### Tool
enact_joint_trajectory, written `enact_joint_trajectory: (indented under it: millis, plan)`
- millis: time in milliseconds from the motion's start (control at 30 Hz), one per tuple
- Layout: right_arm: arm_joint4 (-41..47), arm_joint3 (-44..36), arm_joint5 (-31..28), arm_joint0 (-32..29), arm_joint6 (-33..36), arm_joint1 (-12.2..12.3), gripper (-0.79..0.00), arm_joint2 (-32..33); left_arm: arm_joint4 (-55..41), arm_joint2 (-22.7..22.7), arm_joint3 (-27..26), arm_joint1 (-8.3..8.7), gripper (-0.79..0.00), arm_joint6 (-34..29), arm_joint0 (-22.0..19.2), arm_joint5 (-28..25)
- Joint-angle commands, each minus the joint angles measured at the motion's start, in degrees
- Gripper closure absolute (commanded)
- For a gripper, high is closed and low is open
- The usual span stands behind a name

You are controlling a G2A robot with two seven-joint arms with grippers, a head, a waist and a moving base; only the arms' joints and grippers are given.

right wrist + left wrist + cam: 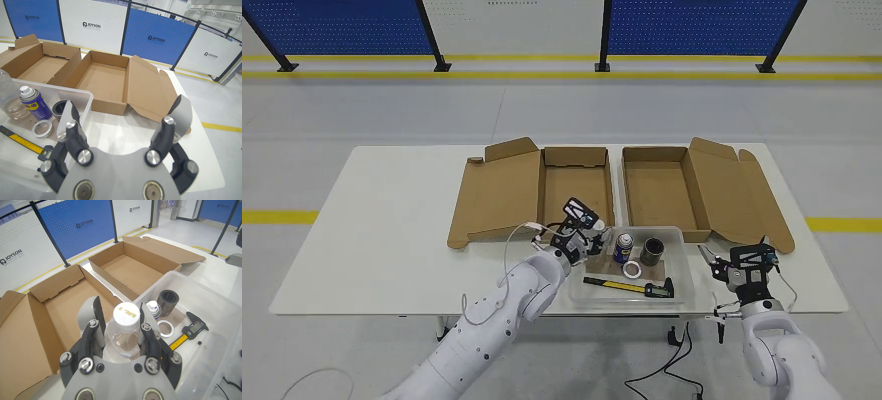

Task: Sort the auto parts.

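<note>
Left wrist view: my left end effector (119,306) brackets the upright bottle (122,338) standing in the bin (189,279), beside the left box (66,313); whether it's clenched, I cannot tell.

Bottle (8,94) top beyond the edge

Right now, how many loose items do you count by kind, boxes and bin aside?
Plastic bottle: 1
Spray can: 1
Black cylinder: 1
Metal ring: 1
Caliper: 1
Small black bit: 1
Total: 6
</note>
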Motion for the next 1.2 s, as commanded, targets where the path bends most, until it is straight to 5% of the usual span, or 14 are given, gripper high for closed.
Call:
enact_joint_trajectory:
  millis: [0,233,900,1167]
  plan:
    - [0.0,0.0,0.0,0.0,0.0,0.0,-0.785,0.0,0.5,-0.2,0.0,-0.01,-0.345,0.0,0.3,-0.2]
    - [0.0,0.0,0.0,0.0,0.0,0.0,-0.785,0.0,1.8,-0.7,0.1,-0.21,0.0,0.4,0.7,-0.3]
    - [0.0,0.0,0.0,0.0,0.0,0.0,-0.785,0.0,3.9,-3.9,-5.0,-0.12,0.0,-0.5,3.2,-1.8]
    - [0.0,0.0,0.0,0.0,0.0,0.0,-0.785,0.0,3.8,-6.1,-11.1,0.16,0.0,-1.7,4.5,-3.1]
